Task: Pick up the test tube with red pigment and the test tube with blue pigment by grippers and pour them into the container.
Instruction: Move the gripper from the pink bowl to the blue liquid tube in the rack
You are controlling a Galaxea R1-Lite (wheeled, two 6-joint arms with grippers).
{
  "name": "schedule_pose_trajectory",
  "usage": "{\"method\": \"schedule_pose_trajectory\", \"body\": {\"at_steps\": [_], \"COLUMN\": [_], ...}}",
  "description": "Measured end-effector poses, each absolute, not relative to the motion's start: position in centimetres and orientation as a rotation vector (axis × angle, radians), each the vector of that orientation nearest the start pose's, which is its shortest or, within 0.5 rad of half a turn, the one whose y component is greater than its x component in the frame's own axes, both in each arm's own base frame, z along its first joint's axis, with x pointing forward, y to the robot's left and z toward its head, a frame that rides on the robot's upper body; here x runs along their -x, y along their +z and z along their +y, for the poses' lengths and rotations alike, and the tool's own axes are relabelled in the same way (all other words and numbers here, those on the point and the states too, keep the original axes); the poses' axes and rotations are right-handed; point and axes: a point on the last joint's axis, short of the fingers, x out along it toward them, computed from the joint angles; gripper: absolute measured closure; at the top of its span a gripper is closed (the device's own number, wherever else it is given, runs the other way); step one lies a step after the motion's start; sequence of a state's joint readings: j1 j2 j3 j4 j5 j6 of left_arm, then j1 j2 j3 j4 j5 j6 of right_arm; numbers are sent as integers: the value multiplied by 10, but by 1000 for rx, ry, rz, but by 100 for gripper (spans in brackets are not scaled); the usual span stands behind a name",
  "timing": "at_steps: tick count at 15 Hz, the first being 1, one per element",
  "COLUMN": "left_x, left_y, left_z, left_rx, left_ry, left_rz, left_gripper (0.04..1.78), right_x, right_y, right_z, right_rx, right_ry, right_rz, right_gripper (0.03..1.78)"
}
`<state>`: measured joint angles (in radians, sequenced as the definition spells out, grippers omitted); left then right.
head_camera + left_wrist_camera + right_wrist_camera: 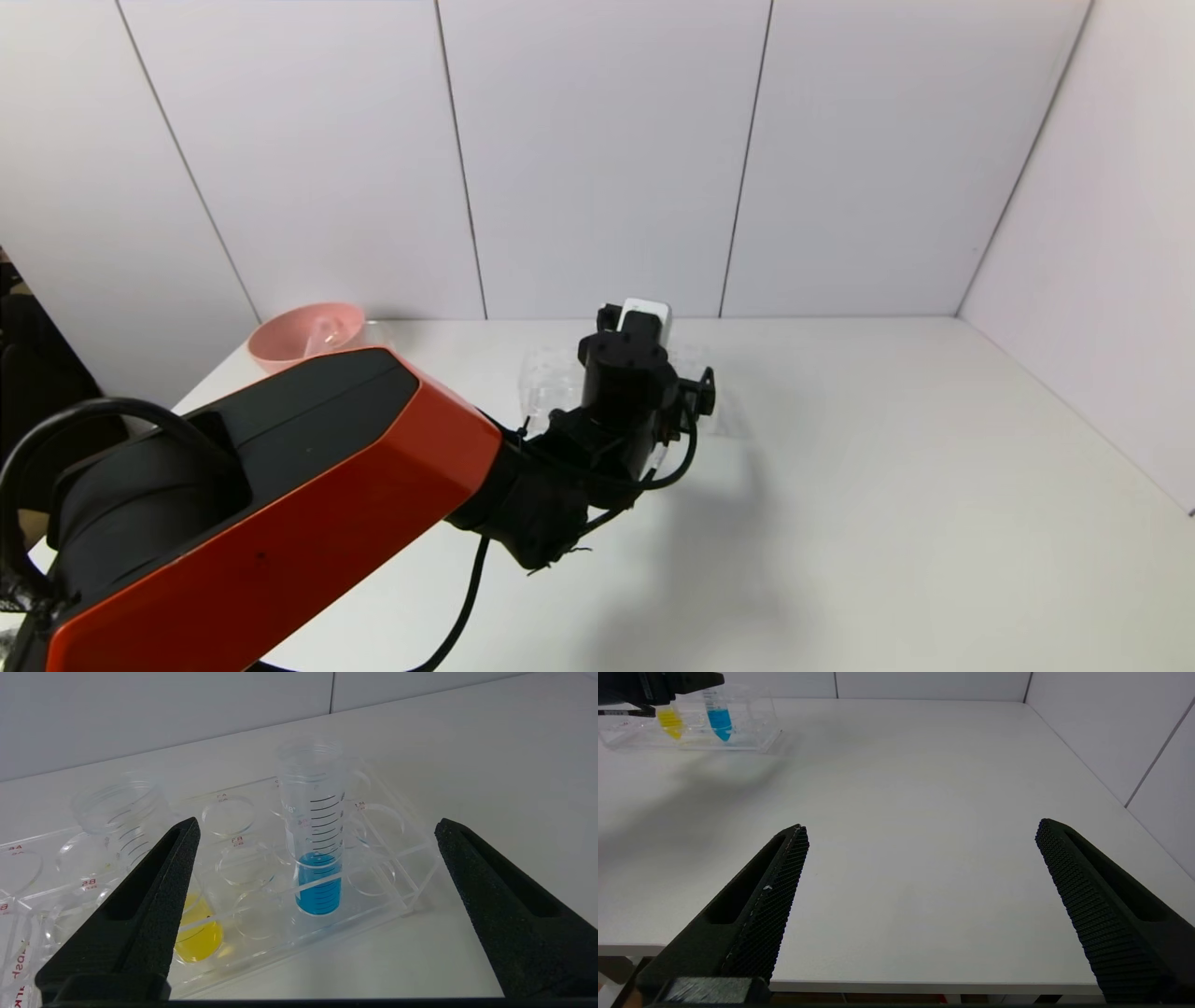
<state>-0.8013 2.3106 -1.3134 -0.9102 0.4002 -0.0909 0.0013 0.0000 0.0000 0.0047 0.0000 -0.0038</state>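
Blue-pigment test tube (pixel 319 858) stands between left hand's (pixel 317 830) spread fingers.

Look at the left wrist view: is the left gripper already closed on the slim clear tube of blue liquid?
No: the left gripper is wide open, the blue-liquid tube untouched between its fingers.

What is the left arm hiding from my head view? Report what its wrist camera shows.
Observer: The left gripper is open, aimed at the test tube with blue pigment, which stands beyond its fingers, untouched.
Operator: Tell me where that tube stands.
Observer: Upright in the clear tube rack. A tube with yellow liquid stands in the same rack.
Operator: Report the right arm.
Observer: The right gripper is open and holds nothing, over the near edge of the white table, far from the rack.
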Motion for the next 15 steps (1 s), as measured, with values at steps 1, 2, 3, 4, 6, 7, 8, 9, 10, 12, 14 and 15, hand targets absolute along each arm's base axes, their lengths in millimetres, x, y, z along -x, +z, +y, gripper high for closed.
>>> {"method": "schedule_pose_trajectory", "body": {"at_steps": [1,2,3,4,6,7,8,9,10,12,14,15], "left_x": [-329,-331,-332,-334,-336,-337,-338,-338,-339,-342,-345,-346], "left_y": [106,105,105,105,105,105,105,105,105,106,106,106], "left_z": [-326,-327,-328,-329,-330,-331,-331,-331,-331,-331,-332,-332], "left_rx": [39,40,41,44,46,47,49,48,47,48,52,53], "left_ry": [-393,-389,-388,-385,-378,-377,-376,-374,-372,-369,-366,-364], "left_rz": [91,90,88,85,83,81,79,80,82,79,74,71], "left_gripper": [6,6,6,6,6,6,6,6,6,6,6,6], "right_x": [23,23,23,23,23,23,23,23,23,23,23,23], "right_y": [75,75,75,75,75,75,75,75,75,75,75,75], "right_z": [0,0,0,0,0,0,0,0,0,0,0,0], "right_rx": [4,4,4,4,4,4,4,4,4,4,4,4], "right_ry": [1,2,1,1,1,1,1,1,1,1,1,1], "right_rz": [5,5,5,4,5,5,5,5,5,4,5,5], "right_gripper": [4,4,4,4,4,4,4,4,4,4,4,4]}}
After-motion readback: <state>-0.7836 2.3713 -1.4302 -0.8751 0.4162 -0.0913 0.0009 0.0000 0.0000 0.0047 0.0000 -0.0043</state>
